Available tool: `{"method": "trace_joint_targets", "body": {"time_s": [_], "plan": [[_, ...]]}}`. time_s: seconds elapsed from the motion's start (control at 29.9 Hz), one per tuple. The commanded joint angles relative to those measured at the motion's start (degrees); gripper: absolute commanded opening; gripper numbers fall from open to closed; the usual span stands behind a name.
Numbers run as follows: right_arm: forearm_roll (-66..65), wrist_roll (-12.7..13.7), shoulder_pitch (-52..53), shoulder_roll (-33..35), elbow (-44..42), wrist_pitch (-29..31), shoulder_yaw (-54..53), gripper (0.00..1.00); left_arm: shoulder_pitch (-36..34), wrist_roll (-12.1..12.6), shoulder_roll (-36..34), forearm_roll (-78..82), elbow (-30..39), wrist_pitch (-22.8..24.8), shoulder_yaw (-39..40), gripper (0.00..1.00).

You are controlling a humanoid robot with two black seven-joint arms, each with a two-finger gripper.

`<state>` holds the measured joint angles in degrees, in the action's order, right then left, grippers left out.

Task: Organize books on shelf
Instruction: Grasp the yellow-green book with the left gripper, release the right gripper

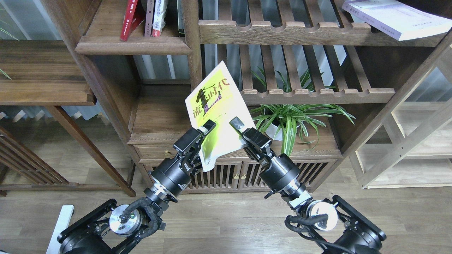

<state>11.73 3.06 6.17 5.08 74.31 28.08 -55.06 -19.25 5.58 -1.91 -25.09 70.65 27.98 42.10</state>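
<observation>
Yellow-and-white book [216, 106] tilted in midair before the post, below the solid shelf [134, 46] with red book [129, 19]. Pinched by right gripper [239, 127], left gripper open. Best raised level, spine upright, without flexing.

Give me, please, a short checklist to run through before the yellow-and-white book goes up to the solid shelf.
1. Left gripper clamped on the yellow-and-white book: not ok, open.
2. Right gripper gripping it: ok.
3. Book upright: not ok, tilted.
4. Free space on the shelf right of the red book: cannot tell, cropped.
5. Plant clear of the book: ok.
</observation>
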Motion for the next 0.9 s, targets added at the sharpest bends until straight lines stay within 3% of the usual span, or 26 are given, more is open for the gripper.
{"method": "trace_joint_targets", "body": {"time_s": [0.0, 0.17, 0.3, 0.43, 0.54, 0.87], "plan": [[-0.04, 0.11, -0.02, -0.07, -0.04, -0.08, 0.12, 0.02, -0.34, 0.74, -0.11, -0.23, -0.07, 0.02, 0.00, 0.67], [-0.13, 0.11, -0.10, 0.01, -0.13, -0.08, 0.04, 0.03, -0.26, 0.66, 0.15, -0.32, -0.07, 0.02, 0.17, 0.53], [-0.13, 0.11, -0.28, 0.19, -0.92, -0.08, -0.05, 0.05, 0.18, 0.22, 0.24, -0.40, -0.33, 0.02, 0.26, 0.23], [-0.31, 0.11, -0.81, 0.19, -1.44, -0.08, -0.05, 0.08, 0.45, -0.22, 0.16, -0.40, -0.34, 0.02, 0.35, 0.05], [-0.57, 0.11, -0.81, 0.10, -1.53, -0.08, -0.05, 0.12, 0.53, -0.13, -0.20, -0.32, -0.34, 0.02, 0.44, 0.03], [-2.85, 0.11, -1.60, 0.37, -3.03, -0.08, -3.21, 0.54, 0.71, -0.13, -0.63, 0.30, -0.34, 0.02, 0.44, 0.00]]}}
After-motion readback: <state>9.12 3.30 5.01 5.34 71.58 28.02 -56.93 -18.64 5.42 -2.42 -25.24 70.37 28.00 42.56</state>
